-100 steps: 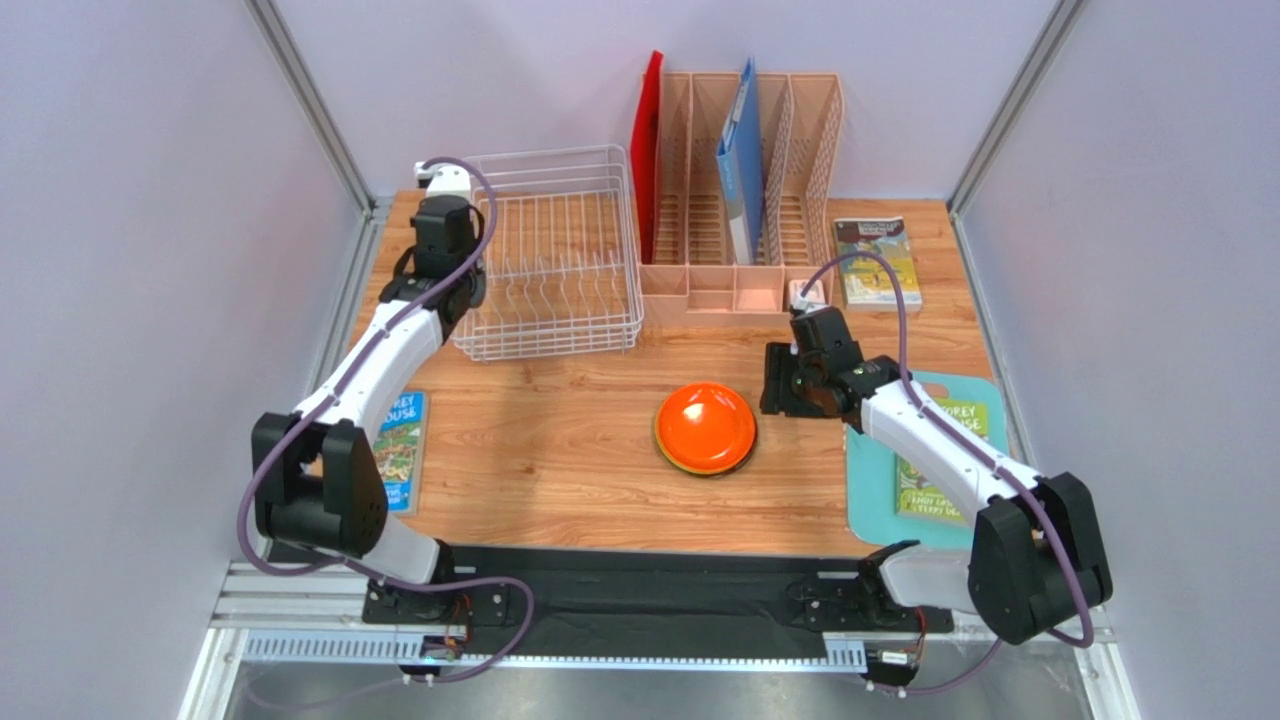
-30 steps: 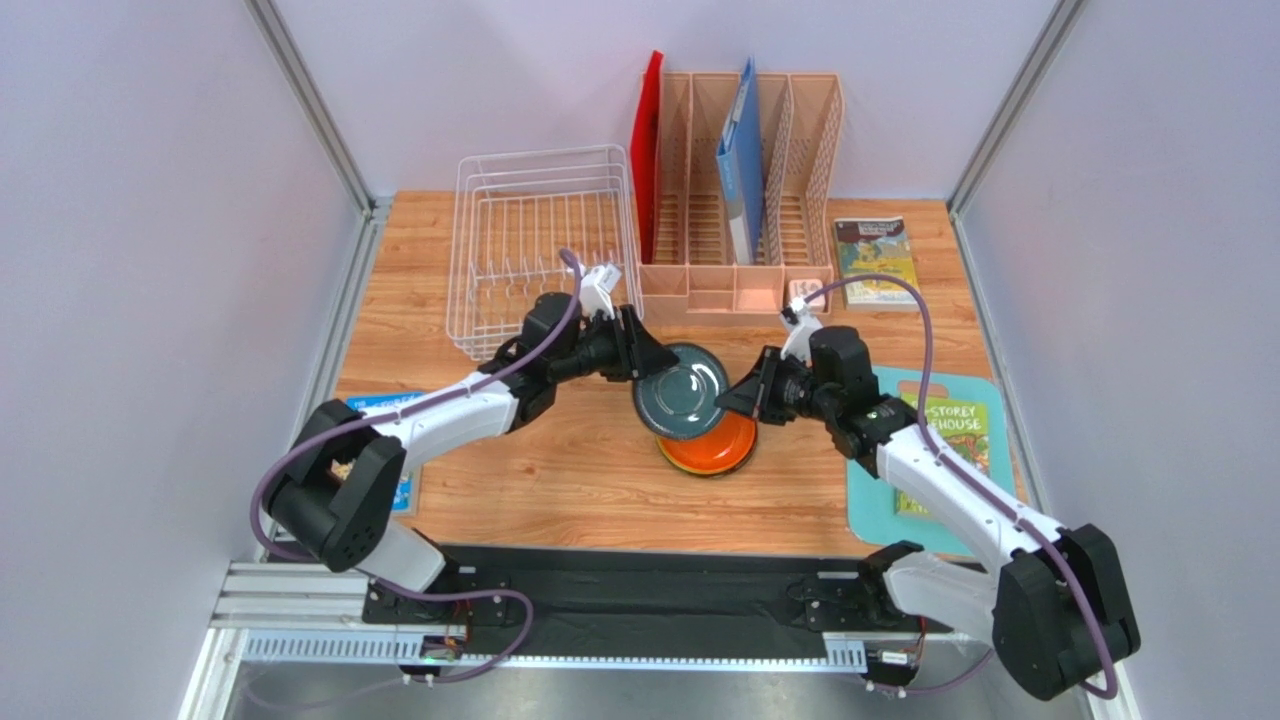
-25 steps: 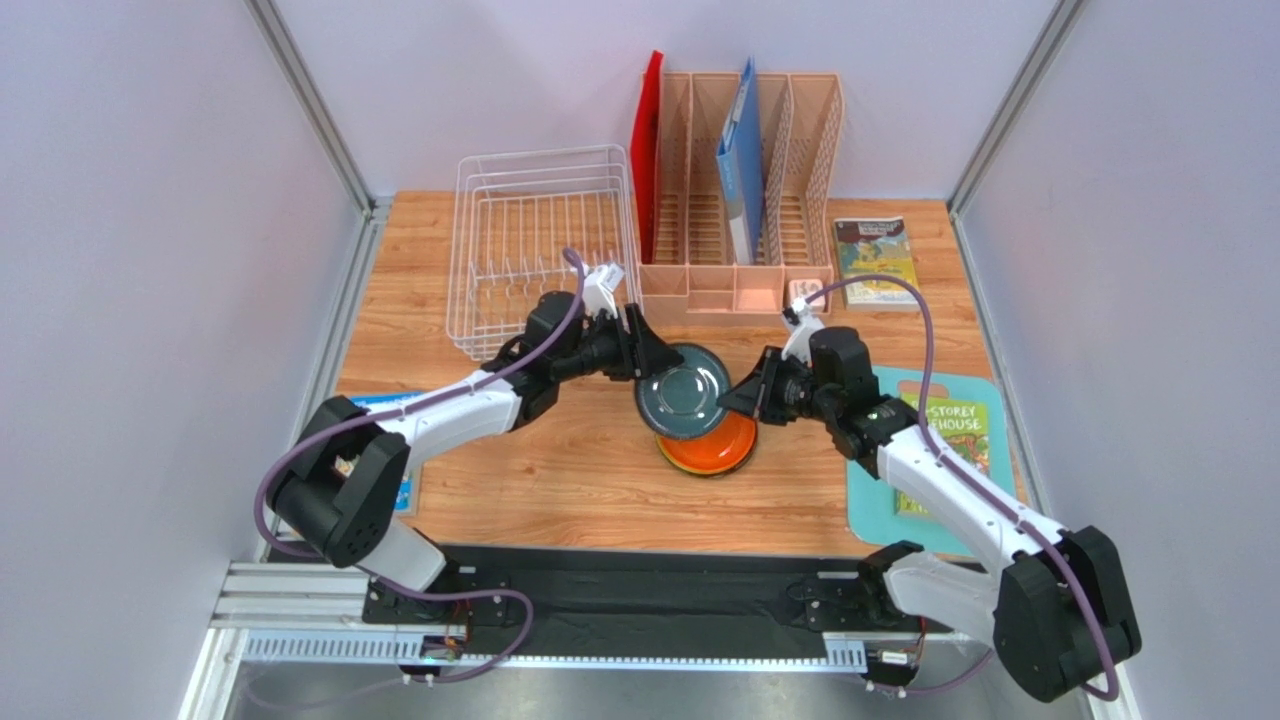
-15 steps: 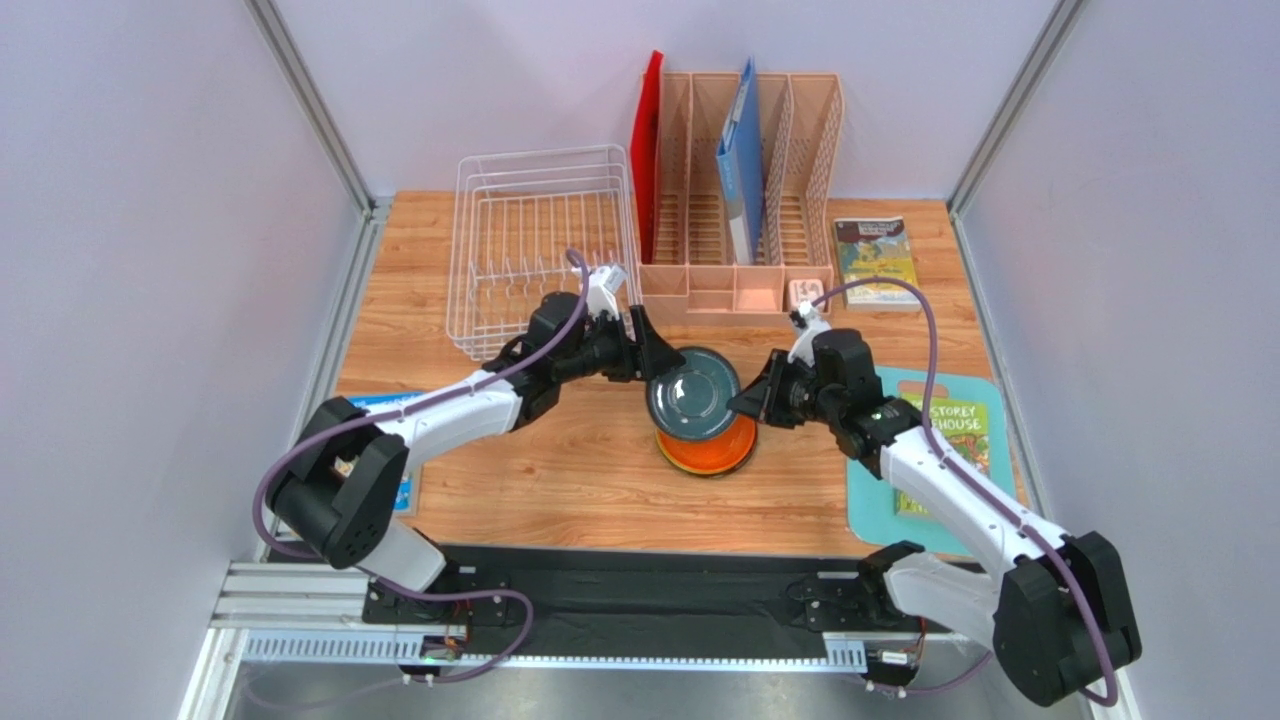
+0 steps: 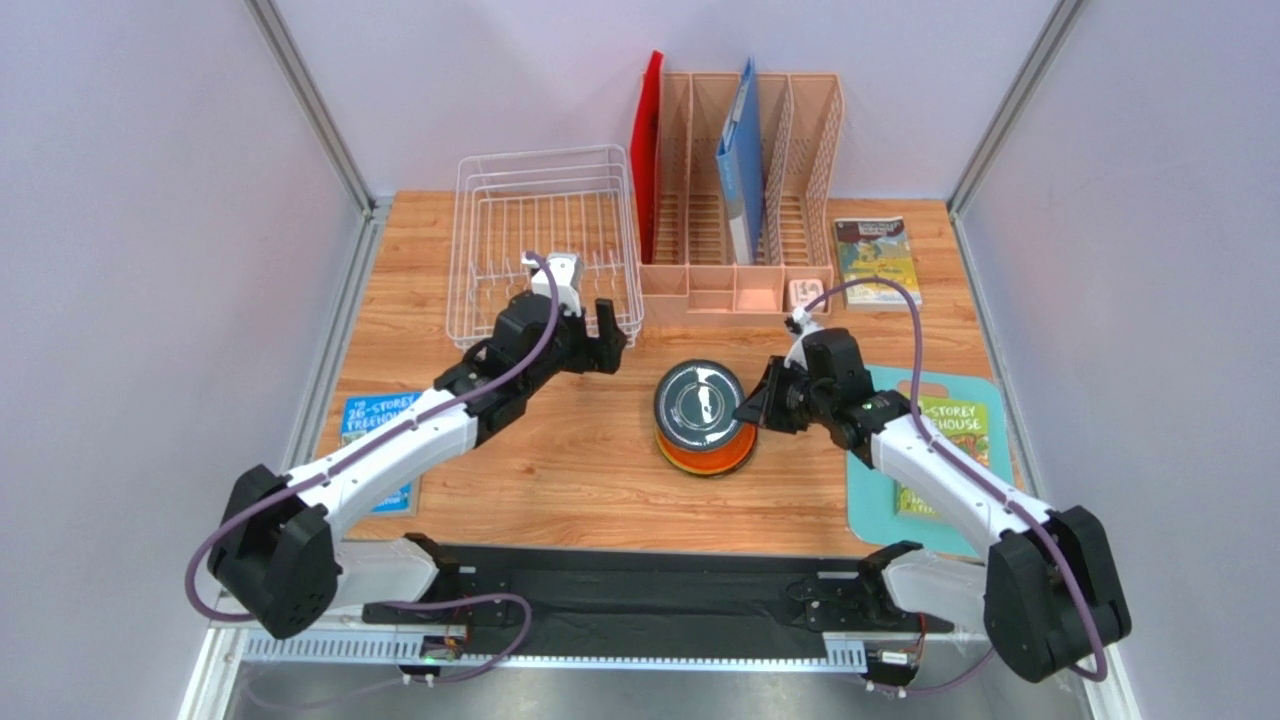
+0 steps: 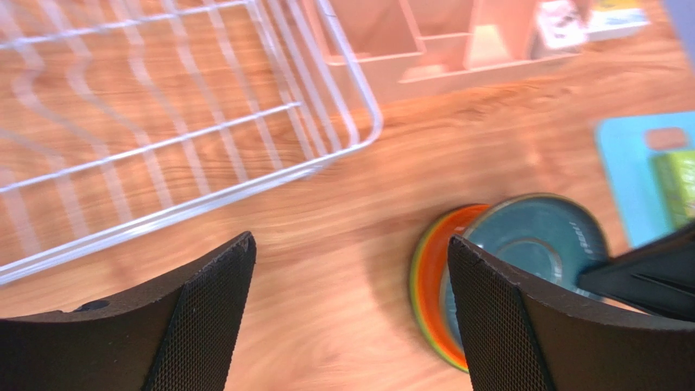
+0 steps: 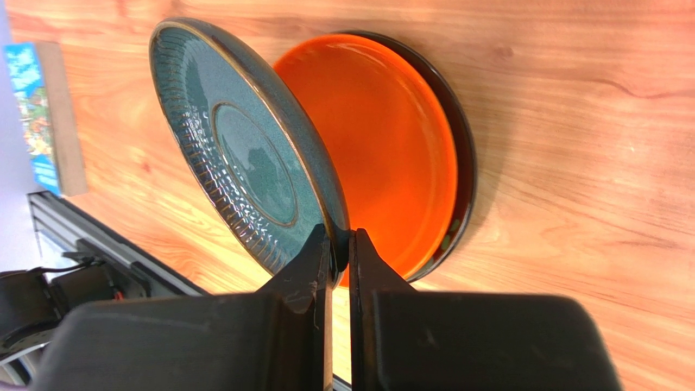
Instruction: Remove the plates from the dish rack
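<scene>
a peach-pink file organiser (image 5: 706,294) stands at the back of the wooden table (image 5: 571,480), a red folder (image 5: 648,150) upright at its left end and a blue folder (image 5: 741,158) upright in a middle slot. a small pale box (image 5: 806,290) sits by its front right corner, and a yellow book (image 5: 875,260) lies flat just right of it. a teal mat (image 5: 866,513) at the right edge carries a green book (image 5: 957,425), and a blue book (image 5: 368,423) lies near the left edge.

My top camera looks down on the teal-grey plate (image 5: 700,402) from afar; both wrist cameras see it close, from opposite sides.
</scene>
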